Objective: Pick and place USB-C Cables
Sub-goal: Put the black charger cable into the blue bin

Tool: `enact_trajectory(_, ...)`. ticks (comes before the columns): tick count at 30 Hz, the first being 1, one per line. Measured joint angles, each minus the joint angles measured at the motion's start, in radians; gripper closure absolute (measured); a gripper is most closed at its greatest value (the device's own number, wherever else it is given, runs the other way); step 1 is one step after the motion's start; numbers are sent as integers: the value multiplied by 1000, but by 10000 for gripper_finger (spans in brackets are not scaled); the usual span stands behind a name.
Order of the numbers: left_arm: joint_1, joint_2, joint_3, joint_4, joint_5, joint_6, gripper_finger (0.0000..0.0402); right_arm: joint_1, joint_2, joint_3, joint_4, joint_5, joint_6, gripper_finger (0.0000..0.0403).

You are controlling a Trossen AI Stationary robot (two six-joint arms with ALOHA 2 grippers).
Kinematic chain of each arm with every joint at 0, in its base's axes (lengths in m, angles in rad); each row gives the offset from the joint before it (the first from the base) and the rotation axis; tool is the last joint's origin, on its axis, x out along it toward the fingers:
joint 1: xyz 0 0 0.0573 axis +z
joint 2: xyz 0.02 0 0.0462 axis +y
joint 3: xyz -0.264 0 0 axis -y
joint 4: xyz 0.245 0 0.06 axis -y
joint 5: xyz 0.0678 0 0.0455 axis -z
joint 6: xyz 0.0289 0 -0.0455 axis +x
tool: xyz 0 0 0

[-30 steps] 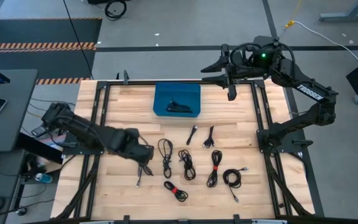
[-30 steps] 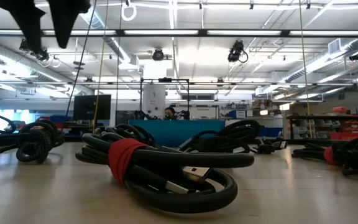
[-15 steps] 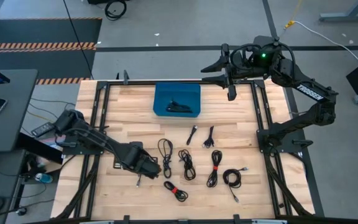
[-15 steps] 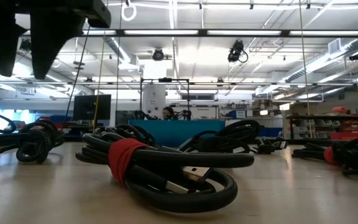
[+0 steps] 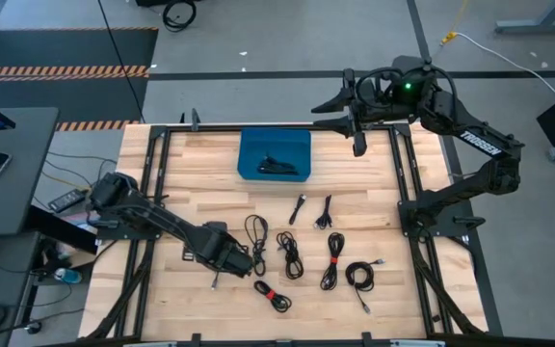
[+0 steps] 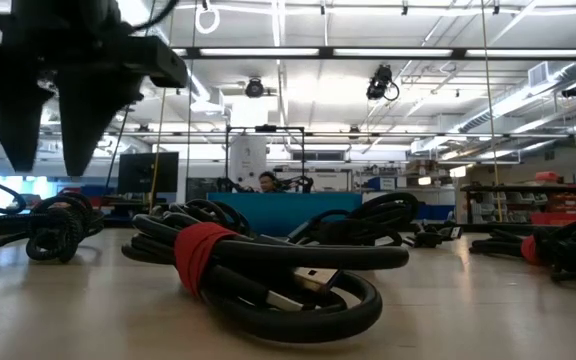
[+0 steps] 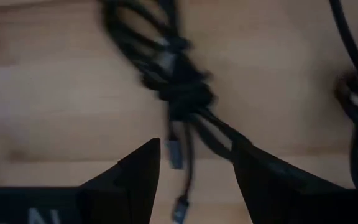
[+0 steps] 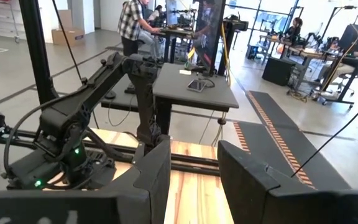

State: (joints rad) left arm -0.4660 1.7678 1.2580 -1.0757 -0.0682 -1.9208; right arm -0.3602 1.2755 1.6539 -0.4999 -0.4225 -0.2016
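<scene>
Left gripper point(image 5: 237, 262) low over the table point(image 5: 181, 183), lower left of centre in the high view, fingers point(image 7: 135, 180) spread apart with nothing held. Directly beneath it in the left wrist view, 1 knotted USB-C cable point(image 7: 182, 99), its plugs lying in the gap between the fingers. In the low view, the same gripper point(image 6: 56, 130) hanging at upper left above the tabletop. Other loose cable bundles point(image 5: 290, 253) scattered across the lower middle of the high view, 2 with a red tie point(image 5: 270, 293). 1 more cable point(image 5: 277, 165) already inside the blue bin point(image 5: 249, 154) at upper centre. Right gripper point(image 5: 357, 140) parked at the table's far edge, upper right, fingers point(image 8: 157, 171) parted and empty.
</scene>
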Motion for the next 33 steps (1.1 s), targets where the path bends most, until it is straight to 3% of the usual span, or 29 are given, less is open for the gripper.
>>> enact_trajectory(6, -3, 1, -69, 116, 52, 179, 196, 0, -1, 0, -61, -7, -3, 264)
enact_trajectory(10, 23, 1, -78, 66, 117, 61, 196, -4, -1, 0, -99, -68, -34, 264)
enact_trajectory(14, 51, 1, -78, 80, 119, -131, 196, -18, -2, 0, -123, -130, -55, 264)
enact_trajectory(19, 87, 1, -78, 130, 96, -243, 202, -39, -2, 0, -127, -154, -111, 264)
enact_trajectory(26, 110, 0, -110, 138, 65, -267, 225, -62, -2, 0, -136, -157, -163, 264)
enact_trajectory(33, 91, 0, -139, 142, 91, -268, 223, -89, -2, 0, -154, -157, -182, 264)
